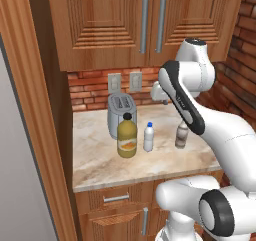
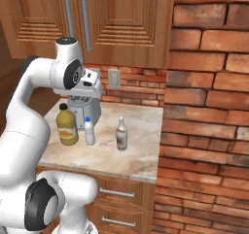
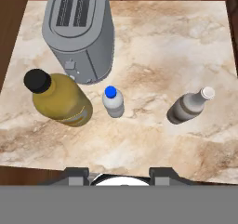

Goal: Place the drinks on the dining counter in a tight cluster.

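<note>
A: Three drinks standing upright on small beige marbled tabletop (image 1: 165, 162), none yet on dining counter. Fat amber-yellow juice bottle with black cap (image 1: 127, 136) toward left edge, just in front of steel toaster (image 1: 121, 110). Slim white blue-capped bottle (image 1: 148, 137) just beside juice bottle, mid-tabletop. Slim grey-brown pale-capped bottle (image 1: 181, 134) toward right edge, apart from other two.

B: Pincer (image 3: 120, 177)?

A: High above front edge, looking down. Holding nothing. Only tips visible at bottom of hand view; open or shut, cannot tell.

B: Step in hand?

A: Likely choosing first bottle. Grey-brown one best: free on all sides, no toaster crowding.

B: How to do well?

A: Centre over pale cap, widen fingers first, descend straight, close on body below neck rather than on cap. Lift vertically before swinging away.

B: Risks?

A: Slim bottles tip easily; sideways nudge would topple one. White bottle sits close to juice bottle: finger may clip neighbour. Fat bottle possibly too wide for fingers at body; neck safer.
</note>
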